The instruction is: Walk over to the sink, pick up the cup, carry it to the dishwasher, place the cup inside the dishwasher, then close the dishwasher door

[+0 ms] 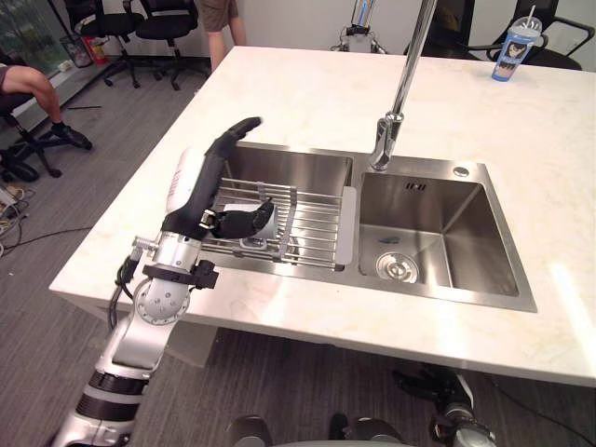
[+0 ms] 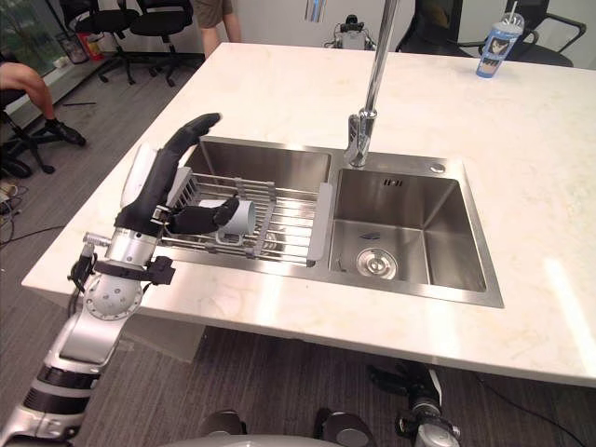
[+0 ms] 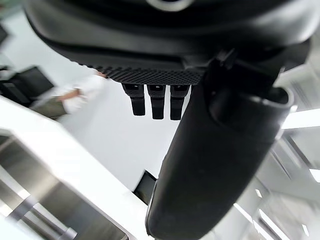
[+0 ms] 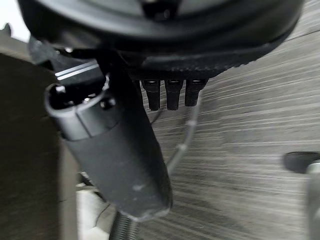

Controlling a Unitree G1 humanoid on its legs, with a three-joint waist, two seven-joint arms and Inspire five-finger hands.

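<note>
At the far left a seated person's leg [image 1: 28, 88] and some office chairs [image 1: 140, 23] stand on the floor beyond the pale stone counter [image 1: 307, 93]. The left hand [image 1: 196, 200] is raised over the left basin [image 1: 289, 172] of the steel sink, its fingers sticking up and away. The hand is in the air above a wire rack [image 1: 317, 233] laid across that basin. The cup [image 1: 265, 214], pale grey, lies on its side on the rack, below the hand, clear of it. The hand does not grip it.

A tall tap [image 1: 396, 102] rises between the basins. The right basin [image 1: 466, 242] has a round drain [image 1: 398, 267]. A blue tumbler [image 1: 514, 48] with a straw stands at the counter's far right corner. The right hand [image 4: 120, 160] hangs low over the grey floor [image 4: 250, 150], holding nothing. It is open.
</note>
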